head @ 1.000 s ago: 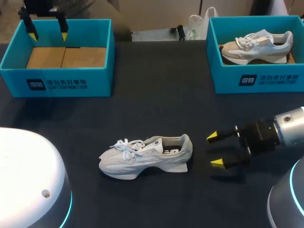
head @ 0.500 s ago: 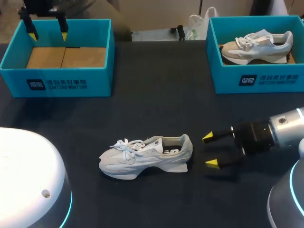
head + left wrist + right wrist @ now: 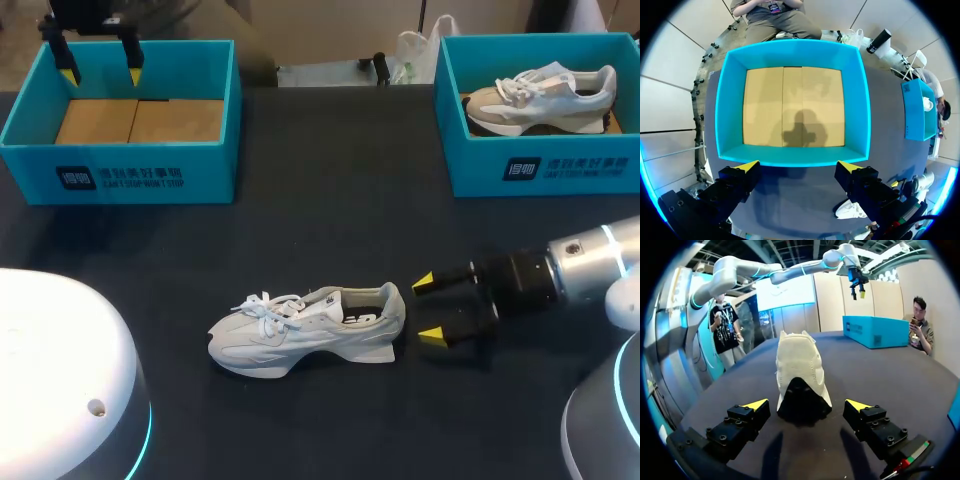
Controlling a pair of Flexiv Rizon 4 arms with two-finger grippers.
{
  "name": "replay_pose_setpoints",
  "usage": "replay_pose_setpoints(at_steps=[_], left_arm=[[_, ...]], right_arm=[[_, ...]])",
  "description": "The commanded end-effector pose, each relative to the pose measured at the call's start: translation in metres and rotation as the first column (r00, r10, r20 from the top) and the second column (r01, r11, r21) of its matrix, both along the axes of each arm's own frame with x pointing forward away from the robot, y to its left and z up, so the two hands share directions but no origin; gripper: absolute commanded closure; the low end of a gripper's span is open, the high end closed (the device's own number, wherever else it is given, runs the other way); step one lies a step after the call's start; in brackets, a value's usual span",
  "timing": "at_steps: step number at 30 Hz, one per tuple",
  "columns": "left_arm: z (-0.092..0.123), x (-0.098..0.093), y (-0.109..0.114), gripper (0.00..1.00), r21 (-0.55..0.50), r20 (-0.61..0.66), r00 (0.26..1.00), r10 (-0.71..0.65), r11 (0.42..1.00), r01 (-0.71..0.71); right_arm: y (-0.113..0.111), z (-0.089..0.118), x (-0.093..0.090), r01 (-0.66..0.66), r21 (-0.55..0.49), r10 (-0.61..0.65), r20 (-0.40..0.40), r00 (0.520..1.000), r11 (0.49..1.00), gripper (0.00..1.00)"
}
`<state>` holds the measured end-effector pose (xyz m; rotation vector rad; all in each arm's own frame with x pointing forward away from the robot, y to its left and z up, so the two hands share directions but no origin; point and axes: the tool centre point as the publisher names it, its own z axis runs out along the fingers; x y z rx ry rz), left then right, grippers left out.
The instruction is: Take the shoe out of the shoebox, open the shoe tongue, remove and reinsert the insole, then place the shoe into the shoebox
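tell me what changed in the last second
The right gripper moved in toward the heel of the white shoe, jaws open, and is now just short of it. Nothing was taken hold of or let go. The white shoe did not move. The left gripper stayed open over the left shoebox, and the other shoe stayed in the right shoebox.

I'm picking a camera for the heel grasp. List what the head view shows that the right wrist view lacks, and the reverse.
Head view only: a second shoe in the right box, and the side and laces of the table shoe. Right wrist view only: that shoe's heel end-on, just ahead of the open right gripper. Both: the table shoe, the right gripper, the left box and the left gripper above it.
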<state>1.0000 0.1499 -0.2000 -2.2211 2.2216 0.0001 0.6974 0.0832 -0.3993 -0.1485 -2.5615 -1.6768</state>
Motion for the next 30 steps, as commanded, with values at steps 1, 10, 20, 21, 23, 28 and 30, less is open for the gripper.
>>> replay_pose_setpoints(at_steps=[1, 10, 20, 21, 23, 28, 30], left_arm=[[0.0, 0.0, 0.0, 0.0, 0.0, 0.0, 1.0, 0.0, 1.0, 0.0], [0.0, 0.0, 0.0, 0.0, 0.0, 0.0, 1.0, 0.0, 1.0, 0.0], [0.0, 0.0, 0.0, 0.0, 0.0, 0.0, 1.0, 0.0, 1.0, 0.0], [0.0, 0.0, 0.0, 0.0, 0.0, 0.0, 1.0, 0.0, 1.0, 0.0], [0.0, 0.0, 0.0, 0.0, 0.0, 0.0, 1.0, 0.0, 1.0, 0.0], [0.0, 0.0, 0.0, 0.0, 0.0, 0.0, 1.0, 0.0, 1.0, 0.0], [0.0, 0.0, 0.0, 0.0, 0.0, 0.0, 1.0, 0.0, 1.0, 0.0]], right_arm=[[0.008, -0.006, 0.005, -0.012, 0.004, 0.012, -0.005, 1.0, 1.0, 0.0], [0.024, -0.011, -0.004, -0.029, 0.002, 0.029, 0.0, 1.0, 1.0, 0.0], [0.032, -0.011, -0.004, -0.032, -0.016, 0.033, 0.011, 0.999, 0.999, 0.0], [0.033, -0.011, -0.004, -0.032, -0.02, 0.032, 0.013, 0.999, 0.999, 0.0], [0.034, -0.01, -0.004, -0.03, -0.027, 0.03, 0.014, 0.999, 0.999, 0.0], [0.037, -0.011, -0.005, -0.022, -0.034, 0.023, 0.014, 1.0, 0.999, 0.0], [0.038, -0.012, -0.004, -0.021, -0.031, 0.021, 0.014, 1.0, 0.999, 0.0]])
